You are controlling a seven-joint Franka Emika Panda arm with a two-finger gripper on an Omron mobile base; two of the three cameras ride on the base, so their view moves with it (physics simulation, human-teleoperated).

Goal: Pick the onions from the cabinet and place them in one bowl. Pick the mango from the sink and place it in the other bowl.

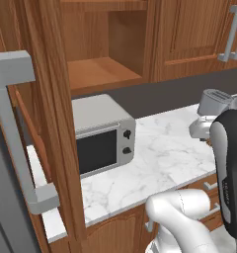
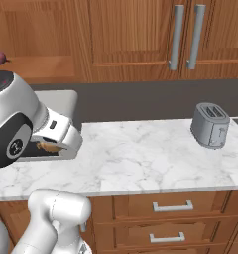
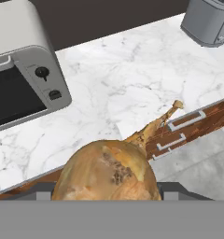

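Now I see my fingers point(image 3: 107, 198) clamped on the tan onion point(image 3: 106, 172), stem out, above the marble tabletop point(image 3: 132, 84).

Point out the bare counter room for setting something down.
The widest free patch is the white marble counter between the microwave and the toaster, back to the dark wall. A narrower bare strip runs in front of the microwave. The microwave's corner, beside the open cabinet door, is crowded.

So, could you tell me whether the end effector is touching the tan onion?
Touching. The hand view shows the tan onion wedged between the end effector's dark fingertips, above the marble counter.
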